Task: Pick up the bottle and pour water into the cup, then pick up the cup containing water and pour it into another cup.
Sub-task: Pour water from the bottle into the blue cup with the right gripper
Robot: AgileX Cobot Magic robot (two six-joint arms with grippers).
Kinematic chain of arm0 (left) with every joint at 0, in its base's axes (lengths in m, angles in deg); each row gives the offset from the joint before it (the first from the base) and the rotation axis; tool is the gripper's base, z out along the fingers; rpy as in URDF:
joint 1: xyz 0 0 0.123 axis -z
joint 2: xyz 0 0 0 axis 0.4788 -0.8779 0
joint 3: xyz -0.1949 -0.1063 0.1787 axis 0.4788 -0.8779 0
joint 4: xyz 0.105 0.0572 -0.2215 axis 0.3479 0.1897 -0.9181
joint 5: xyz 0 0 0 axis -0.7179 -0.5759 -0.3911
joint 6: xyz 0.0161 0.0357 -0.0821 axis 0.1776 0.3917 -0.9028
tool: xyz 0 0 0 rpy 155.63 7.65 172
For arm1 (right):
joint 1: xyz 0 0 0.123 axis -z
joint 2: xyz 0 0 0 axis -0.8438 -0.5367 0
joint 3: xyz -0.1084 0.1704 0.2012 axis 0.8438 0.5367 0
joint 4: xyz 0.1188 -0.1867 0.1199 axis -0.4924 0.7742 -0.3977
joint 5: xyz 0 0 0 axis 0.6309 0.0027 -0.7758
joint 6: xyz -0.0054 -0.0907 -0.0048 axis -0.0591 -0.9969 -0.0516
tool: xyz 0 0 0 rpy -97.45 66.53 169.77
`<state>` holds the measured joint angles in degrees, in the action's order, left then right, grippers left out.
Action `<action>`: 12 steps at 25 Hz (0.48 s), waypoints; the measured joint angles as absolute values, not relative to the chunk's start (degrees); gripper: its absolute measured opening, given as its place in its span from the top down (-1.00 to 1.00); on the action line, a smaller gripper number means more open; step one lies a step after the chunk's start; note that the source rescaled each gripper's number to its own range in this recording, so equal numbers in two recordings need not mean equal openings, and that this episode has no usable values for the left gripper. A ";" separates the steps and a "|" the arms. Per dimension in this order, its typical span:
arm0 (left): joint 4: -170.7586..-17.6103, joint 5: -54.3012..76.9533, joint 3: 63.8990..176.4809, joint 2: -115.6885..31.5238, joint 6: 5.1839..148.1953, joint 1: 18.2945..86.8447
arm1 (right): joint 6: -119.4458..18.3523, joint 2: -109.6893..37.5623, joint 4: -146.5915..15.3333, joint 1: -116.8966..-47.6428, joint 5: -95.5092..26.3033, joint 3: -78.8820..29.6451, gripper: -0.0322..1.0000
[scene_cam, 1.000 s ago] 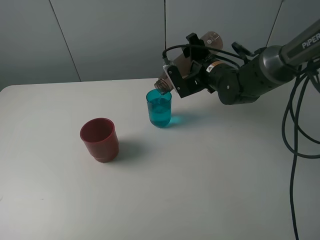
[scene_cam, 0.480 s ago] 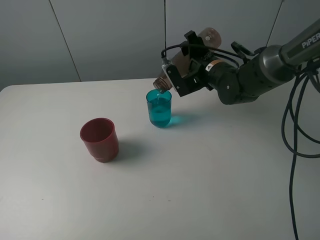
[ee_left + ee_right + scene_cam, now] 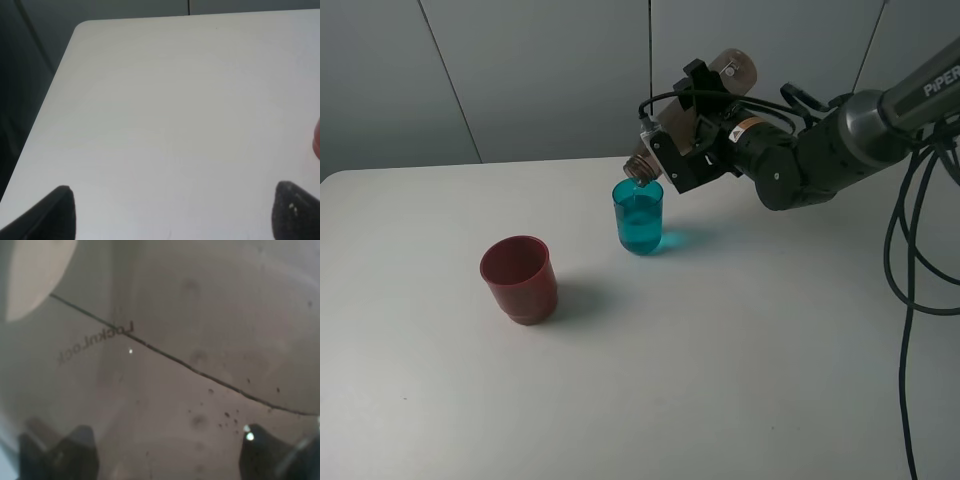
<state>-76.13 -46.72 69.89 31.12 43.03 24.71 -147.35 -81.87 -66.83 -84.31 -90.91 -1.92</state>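
Note:
My right gripper (image 3: pixel 682 135) is shut on the smoky grey-brown bottle (image 3: pixel 722 80). The bottle is tilted steeply, with its open neck (image 3: pixel 641 168) just above the rim of the teal cup (image 3: pixel 639 217). The teal cup stands upright on the table. The dark red cup (image 3: pixel 520 279) stands to its left and nearer the front. In the right wrist view the bottle's translucent wall (image 3: pixel 190 340) fills the picture. In the left wrist view the left gripper (image 3: pixel 172 212) is open, over bare table near the left edge.
The white table (image 3: pixel 720 380) has a rounded far-left corner (image 3: pixel 80 27). Black cables (image 3: pixel 910 260) hang at the right side by the right arm. A grey panelled wall stands behind the table.
The bottle has tilted a little more steeply, its base rising and its neck lifting slightly above the teal cup. The cups and the left gripper have not moved.

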 joint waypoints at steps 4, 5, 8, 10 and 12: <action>-76.13 -46.72 69.89 31.12 43.03 24.71 | -147.35 -81.87 -66.60 -84.31 -90.91 -1.92 0.94; -76.13 -46.72 69.89 31.12 43.03 24.71 | -147.35 -81.87 -66.60 -84.31 -90.91 -1.92 0.94; -76.13 -46.72 69.89 31.12 43.03 24.71 | -147.35 -81.87 -66.38 -84.31 -90.91 -1.92 0.94; -76.13 -46.72 69.89 31.12 43.03 24.71 | -147.35 -81.87 -66.48 -84.31 -90.91 -1.92 0.94; -76.13 -46.72 69.89 31.12 43.03 24.71 | -146.92 -81.87 -67.50 -84.31 -90.03 -1.92 0.94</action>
<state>-76.13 -46.72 69.89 31.12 43.03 24.71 -146.92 -81.87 -67.50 -84.31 -90.03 -1.92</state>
